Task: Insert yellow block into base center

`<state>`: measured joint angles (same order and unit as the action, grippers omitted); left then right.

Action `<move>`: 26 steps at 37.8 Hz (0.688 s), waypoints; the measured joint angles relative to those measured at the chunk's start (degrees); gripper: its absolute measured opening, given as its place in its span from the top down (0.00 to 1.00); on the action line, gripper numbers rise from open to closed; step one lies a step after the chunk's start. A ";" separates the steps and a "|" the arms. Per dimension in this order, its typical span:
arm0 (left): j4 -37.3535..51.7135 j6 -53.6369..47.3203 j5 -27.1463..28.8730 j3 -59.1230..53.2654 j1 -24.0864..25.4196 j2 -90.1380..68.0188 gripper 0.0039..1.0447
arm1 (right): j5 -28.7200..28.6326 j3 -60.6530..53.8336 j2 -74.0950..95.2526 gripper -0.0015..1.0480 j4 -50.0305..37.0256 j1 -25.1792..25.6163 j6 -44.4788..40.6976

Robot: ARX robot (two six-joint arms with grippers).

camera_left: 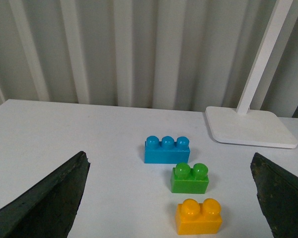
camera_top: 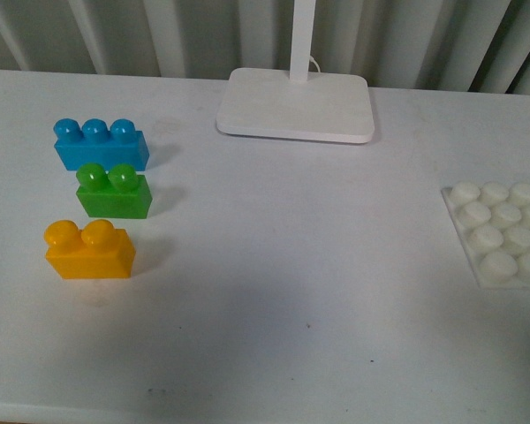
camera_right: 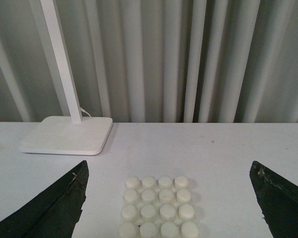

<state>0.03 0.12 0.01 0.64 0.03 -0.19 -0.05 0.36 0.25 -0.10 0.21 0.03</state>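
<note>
- Currently the yellow block (camera_top: pixel 88 252) sits upright on the white table (camera_top: pixel 291 309), at the near left, with both studs up.
- It is the nearest of three bricks in a staggered row. The green brick (camera_top: pixel 115 193) stands just beyond it, and the blue brick (camera_top: pixel 100 146) is farther back again.
- The base (camera_top: pixel 503 231) lies flat at the right side of the table, partly cut off by the front view's edge. It is well apart from the yellow block.
- All the base's studs are bare, and the right wrist view shows all sixteen.
- A white lamp foot (camera_top: pixel 296 106) with its pole stands at the far middle, between the brick row and the base.
- The left gripper (camera_left: pixel 168 157) hangs above the table on the near side of the bricks. Its dark fingers are spread wide and hold nothing, and the yellow block lies between them in that view, nearest the camera.
- The right gripper (camera_right: pixel 169 163) has its fingers spread wide too, and they are empty. The base shows between them on the table, touched by neither.
- Neither arm shows in the front view.
</note>
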 joint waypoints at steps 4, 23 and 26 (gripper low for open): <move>0.00 0.00 0.00 0.00 0.00 0.00 0.06 | 0.00 0.00 0.00 0.09 0.00 0.00 0.00; 0.00 0.00 0.00 0.00 0.00 0.00 0.06 | 0.00 0.00 0.00 0.09 0.00 0.00 0.00; 0.00 0.00 0.00 0.00 0.00 0.00 0.06 | 0.00 0.00 0.00 0.09 0.00 0.00 0.00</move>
<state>0.03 0.12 0.01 0.64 0.03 -0.19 -0.05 0.36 0.25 -0.10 0.21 0.03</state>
